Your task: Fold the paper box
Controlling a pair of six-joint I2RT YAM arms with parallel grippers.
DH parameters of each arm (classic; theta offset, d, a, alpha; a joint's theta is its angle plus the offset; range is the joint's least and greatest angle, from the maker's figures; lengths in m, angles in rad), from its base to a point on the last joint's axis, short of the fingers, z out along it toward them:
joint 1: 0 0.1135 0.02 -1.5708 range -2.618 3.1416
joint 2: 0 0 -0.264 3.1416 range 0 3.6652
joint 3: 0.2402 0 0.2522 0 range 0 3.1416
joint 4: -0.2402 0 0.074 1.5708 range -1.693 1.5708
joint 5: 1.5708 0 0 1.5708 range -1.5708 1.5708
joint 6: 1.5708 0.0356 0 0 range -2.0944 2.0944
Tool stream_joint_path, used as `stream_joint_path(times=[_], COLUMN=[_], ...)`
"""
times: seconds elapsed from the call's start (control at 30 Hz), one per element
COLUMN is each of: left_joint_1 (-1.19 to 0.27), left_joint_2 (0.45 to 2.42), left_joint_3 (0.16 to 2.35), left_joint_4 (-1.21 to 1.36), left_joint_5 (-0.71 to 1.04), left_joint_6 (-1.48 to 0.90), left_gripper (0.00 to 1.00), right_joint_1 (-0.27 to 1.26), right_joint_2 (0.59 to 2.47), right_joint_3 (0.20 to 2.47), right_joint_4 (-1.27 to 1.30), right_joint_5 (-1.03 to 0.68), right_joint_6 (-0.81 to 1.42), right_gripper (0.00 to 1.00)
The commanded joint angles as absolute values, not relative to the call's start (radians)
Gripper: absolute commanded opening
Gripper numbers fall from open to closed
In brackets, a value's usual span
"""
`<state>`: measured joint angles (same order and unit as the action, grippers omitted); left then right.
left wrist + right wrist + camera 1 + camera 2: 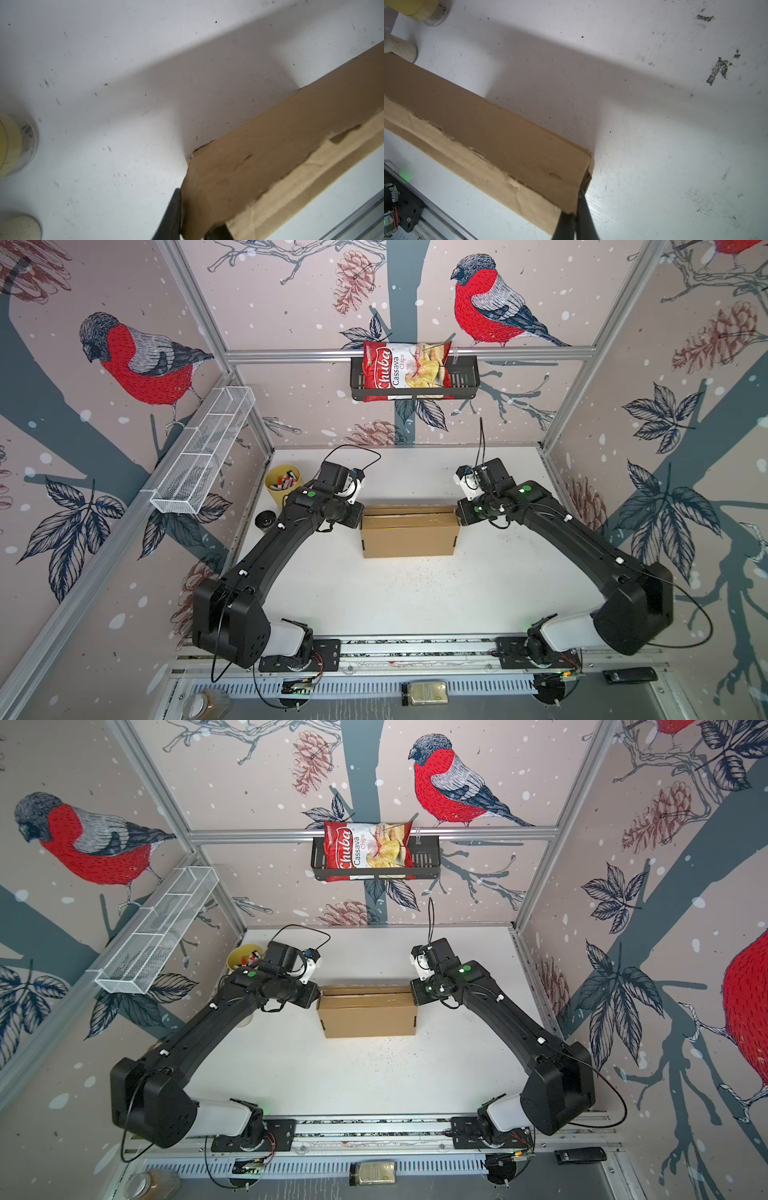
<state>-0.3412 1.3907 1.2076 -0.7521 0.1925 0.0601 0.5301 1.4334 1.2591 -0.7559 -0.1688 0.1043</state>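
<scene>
The paper box (409,535) stands on the white table (415,597) between the two grippers, a shallow brown cardboard shape with its long side spanning the gap from one tool to the other; each gripper meets it at one short end

The left gripper (195,209) has the box's near corner between its dark fingers (169,218); cardboard fills the gap, one finger lies against the outer face and the other shows just beyond the folded edge, so it grips the box by that end; from this tool the box (270,155) runs straight away along the table, its torn paper edge on the side facing the arms' bases; a yellow cup (6,145) stands well off to the tool's outer side, apart from the box

The right gripper (574,205) is closed tight, its two fingers nearly together with the thin corner of the end wall pinched between them; the box (488,135) stretches away from its tips toward the other arm

In both top views the left gripper (357,516) and the right gripper (461,516) sit level with the box's back upper edge; the cup (282,485), holding markers, stands behind the left arm's wrist
</scene>
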Motion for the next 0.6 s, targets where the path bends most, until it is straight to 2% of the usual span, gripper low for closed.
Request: stream_joint_path(times=[0.0,0.17,0.57], left_joint_1=[-0.341,-0.341,-0.341], left_joint_2=[1.399,1.429,1.476], left_joint_3=[1.231,1.275,1.401], left_joint_4=[-0.786,-0.835,-0.960], left_joint_5=[0.227,0.263,0.264], left_joint_6=[0.064,0.042,0.017], left_gripper=[0.15,0.06,0.07], right_joint_1=[0.533,0.538,0.561], right_joint_2=[1.434,1.433,1.406], right_joint_3=[1.256,1.250,1.230], right_joint_4=[-0.810,-0.805,-0.782], right_joint_5=[-0.196,-0.196,-0.082], right_joint_6=[0.112,0.124,0.143], right_gripper=[0.00,0.00,0.00])
